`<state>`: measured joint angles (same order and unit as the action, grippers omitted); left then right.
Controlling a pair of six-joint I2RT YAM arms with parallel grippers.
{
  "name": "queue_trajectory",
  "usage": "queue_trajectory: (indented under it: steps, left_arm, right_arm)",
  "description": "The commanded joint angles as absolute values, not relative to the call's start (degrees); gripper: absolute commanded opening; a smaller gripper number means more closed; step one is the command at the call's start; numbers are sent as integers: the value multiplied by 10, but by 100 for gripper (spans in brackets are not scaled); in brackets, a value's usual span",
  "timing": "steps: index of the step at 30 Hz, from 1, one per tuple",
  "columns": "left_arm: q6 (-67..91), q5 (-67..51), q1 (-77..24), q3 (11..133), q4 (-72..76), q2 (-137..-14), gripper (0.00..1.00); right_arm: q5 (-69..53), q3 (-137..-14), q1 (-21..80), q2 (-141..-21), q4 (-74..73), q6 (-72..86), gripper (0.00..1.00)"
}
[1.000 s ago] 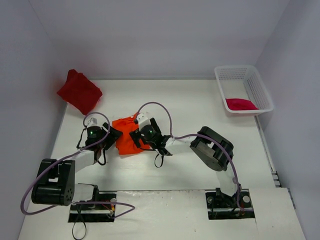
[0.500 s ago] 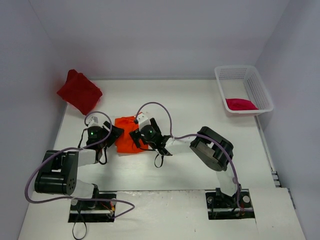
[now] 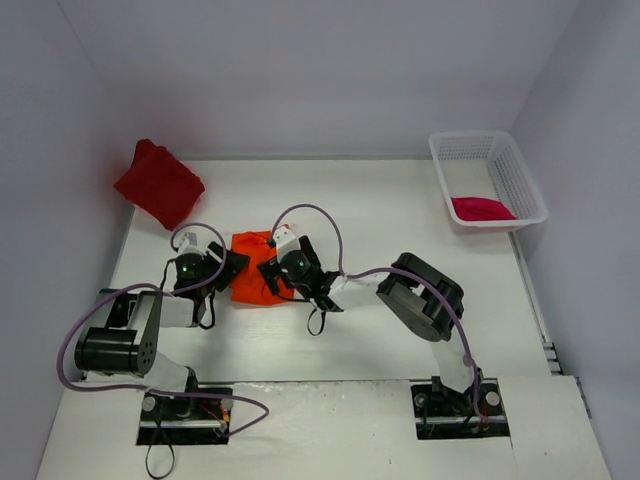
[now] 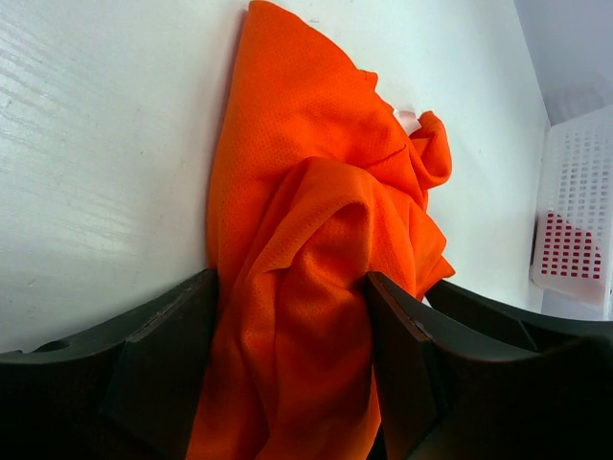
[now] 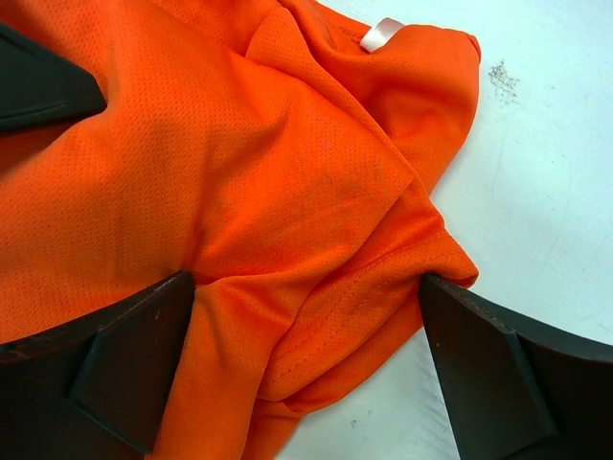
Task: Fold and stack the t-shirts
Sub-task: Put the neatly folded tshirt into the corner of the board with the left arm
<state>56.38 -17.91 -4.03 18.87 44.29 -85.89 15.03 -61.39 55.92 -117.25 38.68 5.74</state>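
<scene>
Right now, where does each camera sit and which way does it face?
Top: above and behind the arms, looking down at the table; both arms show.
Left wrist: on the left hand, low, facing the orange t-shirt; two fingers show.
Right wrist: on the right hand, over the same shirt; two fingers show.
Top and left wrist share the basket.

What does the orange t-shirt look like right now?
The orange t-shirt is bright, thin, mesh-like cloth with a small white tag near one edge. It lies folded into a small bundle on the white table, left of centre. Bunched folds sit between the fingers of the left pincer and the wide-open right pincer.
</scene>
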Motion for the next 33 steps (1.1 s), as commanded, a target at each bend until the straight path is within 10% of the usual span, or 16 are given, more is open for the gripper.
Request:
queue_trajectory:
  steps: [1,21,33]
  left_arm:
    - [556,-199,-42,167,387,-876,57]
    - [578,-261,-47,147,422,-882,57]
    - [556,-242,-46,156,233,-682,57]
  right_arm:
    - [161,-620,561,-1201,343,38,100]
    - [162,-624,556,-1206,347,33,100]
    - [154,-638,555,-1215,347,31,100]
